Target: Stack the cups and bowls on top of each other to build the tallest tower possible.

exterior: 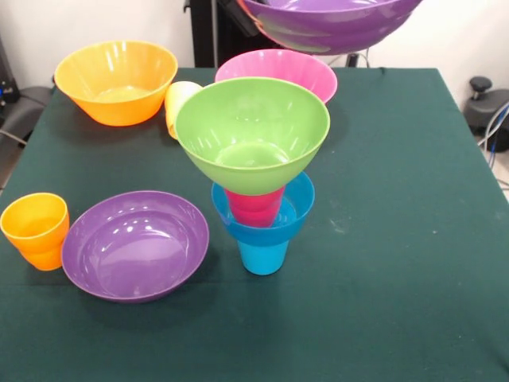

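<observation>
The tower (258,179) is standing near the middle of the green table (398,239): a blue cup (263,256) is sitting on the cloth, a small blue bowl (266,219) is resting on it, a red cup (254,207) is standing in that bowl, and a lime green bowl (253,131) is perching on top, tilting slightly toward the camera. Just behind it a pink bowl (278,70) is sitting upright. A yellow cup (179,105) is lying on its side between the green bowl and a large orange-yellow bowl (116,79) at the far left. Nearer, left of the tower, a shallow purple bowl (135,245) is resting on the table, with an orange cup (36,229) touching its left rim. At the top edge, a second purple bowl (330,22) is hanging above the table, tilted. The hand is partly showing at its rim, and it is gripping that bowl.
</observation>
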